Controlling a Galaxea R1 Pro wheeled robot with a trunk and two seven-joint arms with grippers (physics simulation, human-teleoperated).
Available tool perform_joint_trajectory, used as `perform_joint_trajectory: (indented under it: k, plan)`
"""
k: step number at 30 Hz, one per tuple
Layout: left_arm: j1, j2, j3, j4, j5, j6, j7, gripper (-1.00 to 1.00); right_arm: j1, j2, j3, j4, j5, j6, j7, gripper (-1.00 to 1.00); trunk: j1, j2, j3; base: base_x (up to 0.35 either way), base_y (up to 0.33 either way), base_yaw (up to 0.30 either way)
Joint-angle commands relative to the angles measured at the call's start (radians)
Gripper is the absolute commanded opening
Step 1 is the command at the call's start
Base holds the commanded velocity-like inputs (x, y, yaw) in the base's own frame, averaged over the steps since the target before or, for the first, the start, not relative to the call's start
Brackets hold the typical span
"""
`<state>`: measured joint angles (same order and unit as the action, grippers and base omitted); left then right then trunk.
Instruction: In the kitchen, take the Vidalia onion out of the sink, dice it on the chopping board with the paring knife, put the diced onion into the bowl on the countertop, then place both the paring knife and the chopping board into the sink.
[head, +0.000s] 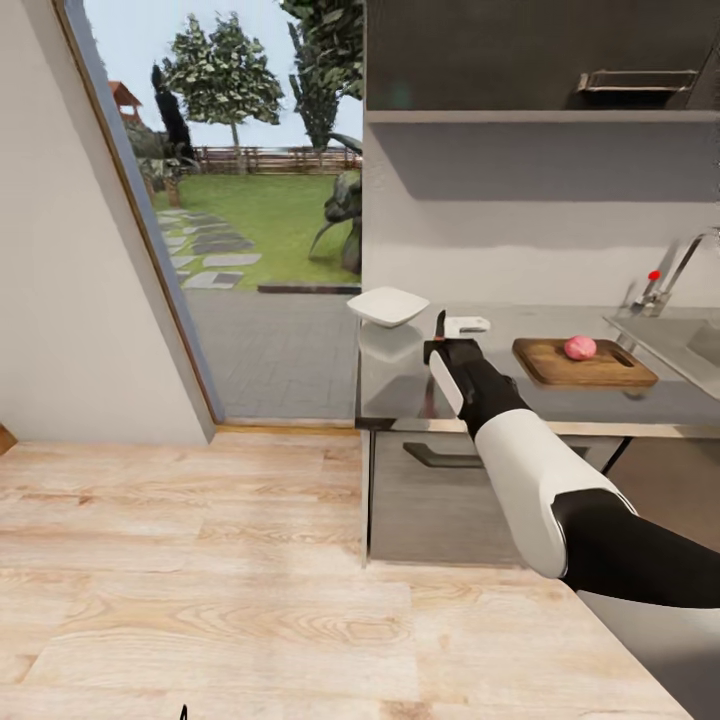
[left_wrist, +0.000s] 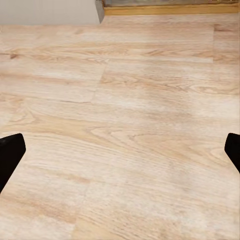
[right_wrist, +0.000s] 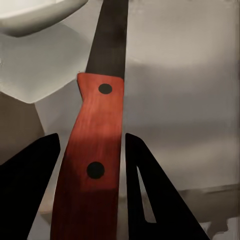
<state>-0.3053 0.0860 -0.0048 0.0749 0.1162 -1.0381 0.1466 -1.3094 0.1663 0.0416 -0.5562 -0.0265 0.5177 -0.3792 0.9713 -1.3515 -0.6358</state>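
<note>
My right gripper (right_wrist: 90, 150) clamped on the knife (right_wrist: 95, 150), blade up over the countertop (head: 560, 400) beside the bowl (head: 387, 306), onion (head: 580, 347) whole on the board (head: 583, 363), sink (head: 690, 345) beyond, my left gripper (left_wrist: 120, 155) spread wide above wooden floor (left_wrist: 125, 100).

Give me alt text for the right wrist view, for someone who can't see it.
The right gripper holds the paring knife by its red handle, dark blade pointing away over the grey countertop. The white bowl sits beside the blade.
</note>
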Motion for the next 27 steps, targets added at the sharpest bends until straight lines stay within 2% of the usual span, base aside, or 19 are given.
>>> perform_joint_trajectory:
  k: [1, 19, 27]
  plan:
    - [-0.002, 0.0, -0.001, 0.003, 0.005, -0.005, -0.002, 1.0, -0.001, -0.001, 0.004, -0.004, -0.003, 0.006, -0.006, -1.0, 0.0, 0.0, 0.001, 0.0, 0.0, 0.0]
    - [-0.002, 0.0, -0.001, 0.003, 0.005, -0.005, -0.002, 1.0, -0.001, -0.002, 0.004, -0.015, -0.003, 0.009, -0.006, -1.0, 0.0, 0.0, 0.029, 0.0, 0.0, 0.0]
    - [-0.002, 0.0, -0.001, 0.003, 0.005, -0.005, -0.002, 1.0, -0.001, -0.001, 0.006, -0.051, -0.001, 0.029, -0.006, -1.0, 0.0, 0.0, 0.042, 0.0, 0.0, 0.0]
